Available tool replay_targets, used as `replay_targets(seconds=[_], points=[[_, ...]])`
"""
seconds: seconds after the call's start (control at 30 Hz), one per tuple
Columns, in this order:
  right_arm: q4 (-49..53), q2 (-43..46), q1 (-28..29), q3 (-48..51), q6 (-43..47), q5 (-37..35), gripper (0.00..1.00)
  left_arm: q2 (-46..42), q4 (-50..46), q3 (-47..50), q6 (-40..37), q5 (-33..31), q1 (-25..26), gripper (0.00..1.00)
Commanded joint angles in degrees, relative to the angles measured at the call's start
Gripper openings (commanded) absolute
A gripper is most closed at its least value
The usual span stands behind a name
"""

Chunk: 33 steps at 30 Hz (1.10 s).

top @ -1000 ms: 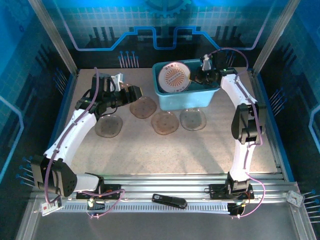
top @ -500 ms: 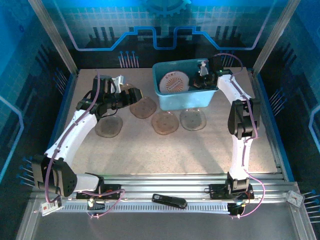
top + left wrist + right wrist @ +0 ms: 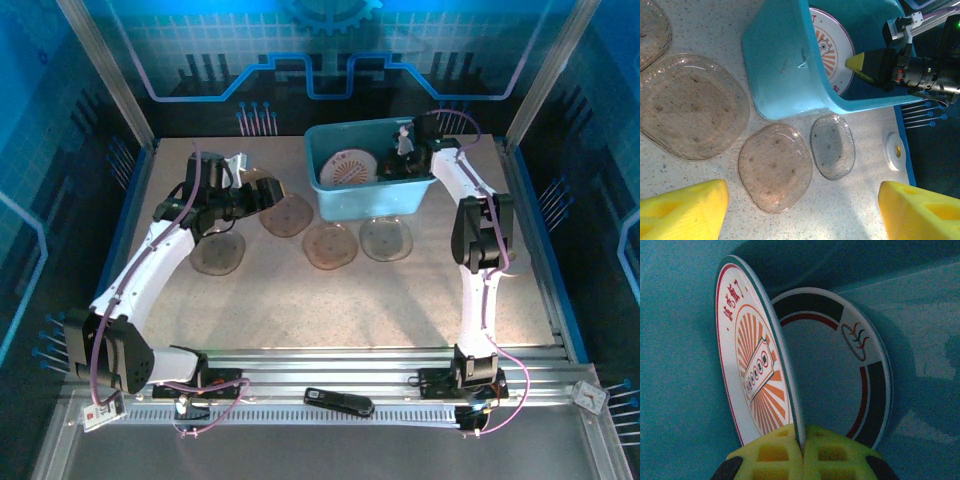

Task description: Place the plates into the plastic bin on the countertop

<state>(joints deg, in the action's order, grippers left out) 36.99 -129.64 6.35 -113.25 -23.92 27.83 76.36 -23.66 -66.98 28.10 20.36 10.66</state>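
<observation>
The teal plastic bin (image 3: 370, 195) stands at the back of the beige countertop (image 3: 330, 300). My right gripper (image 3: 802, 445) is down inside it, shut on the rim of a white plate with a red-orange sunburst (image 3: 752, 365), held on edge. Behind that plate a white plate with a dark green and red rim (image 3: 850, 360) rests against the bin's floor. Several smoky-brown plates (image 3: 287, 214) (image 3: 330, 245) (image 3: 386, 238) (image 3: 217, 252) lie on the countertop in front of the bin. My left gripper (image 3: 800, 215) hangs open above them, its yellow fingertips (image 3: 682, 210) wide apart and holding nothing.
A small white disc (image 3: 896, 151) sits by the blue edging at the right of the countertop. A black object (image 3: 338, 402) lies on the metal rail at the front. Enclosure walls close in the back and sides.
My right gripper has moved from above the bin's rim down into the bin, taking the sunburst plate with it. The left arm has barely shifted.
</observation>
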Motion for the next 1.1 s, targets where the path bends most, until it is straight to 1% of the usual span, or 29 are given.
replay_targets(seconds=[0.0, 0.43, 0.57, 0.67, 0.8, 0.87, 0.9, 0.97, 1.07], points=[[2.4, -1.5, 0.4, -2.7, 1.4, -0.2, 0.0, -1.3, -0.5, 1.0, -0.8, -1.4, -0.4, 0.79], [8.2, -5.3, 0.7, -7.1, 3.0, -3.0, 0.0, -1.3, -0.4, 2.0, -0.5, -1.5, -0.4, 0.79], [9.7, -5.8, 0.8, -8.1, 3.3, -3.8, 0.05, -1.3, -0.4, 2.0, -0.5, -1.5, -0.3, 0.79], [9.9, -5.5, 0.9, -8.1, 3.5, -4.1, 0.12, -1.3, -0.4, 2.2, -0.6, -1.6, -0.4, 0.79], [10.2, -5.1, 0.9, -8.5, 3.5, -3.9, 0.25, -1.3, -0.6, 2.2, -0.6, -1.8, -0.4, 0.79], [10.1, -4.4, 1.0, -8.5, 3.7, -3.8, 0.31, -1.2, -0.6, 2.1, -0.8, -1.9, -0.4, 0.79], [10.1, -4.0, 1.1, -8.5, 3.8, -4.1, 0.35, -1.2, -0.7, 2.0, -0.8, -2.0, -0.4, 0.79], [10.3, -3.9, 1.2, -8.5, 3.7, -4.9, 0.4, -1.2, -0.9, 1.8, -0.8, -2.0, -0.4, 0.79], [10.8, -1.3, 1.4, -8.7, 3.8, -6.9, 0.48, -1.1, -1.2, 1.5, -0.9, -2.2, -0.4, 0.79]])
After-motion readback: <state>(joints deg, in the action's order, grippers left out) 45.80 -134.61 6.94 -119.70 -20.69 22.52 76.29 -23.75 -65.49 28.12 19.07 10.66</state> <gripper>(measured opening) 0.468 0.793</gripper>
